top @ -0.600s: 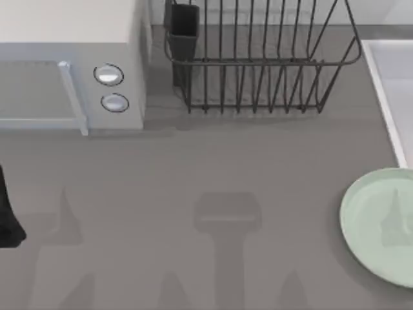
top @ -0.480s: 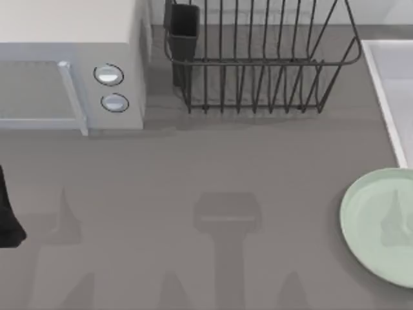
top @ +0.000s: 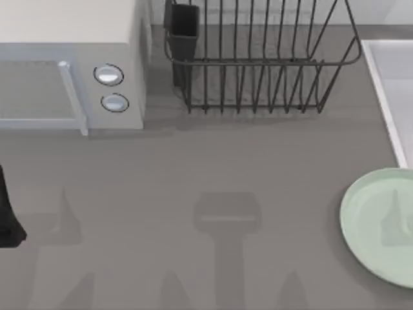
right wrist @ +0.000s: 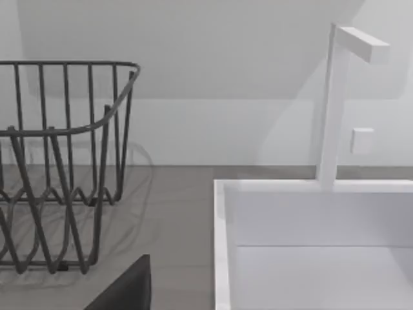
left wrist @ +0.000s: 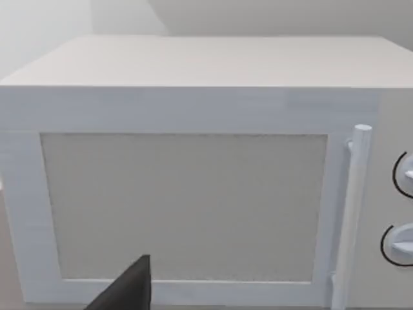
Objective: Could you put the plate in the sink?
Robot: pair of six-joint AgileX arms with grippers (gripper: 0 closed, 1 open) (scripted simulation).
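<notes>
Left gripper: a dark part at the top view's left edge, below the microwave; finger state cannot be told. Grey table carries a dish rack right of the microwave, the sink farther right, and the plate lying flat just below the sink's corner.

Left wrist view: one dark fingertip faces the microwave door.

Right wrist view: one dark fingertip lies between rack and sink, with a white faucet against a pale wall; opening cannot be told.

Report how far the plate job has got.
Nothing is done yet: the plate lies flat on the table at its right edge, just in front of the sink, untouched. Nothing is in hand; the left gripper sits at the table's left edge. Left: grasp the plate, lift it and set it in the sink.
</notes>
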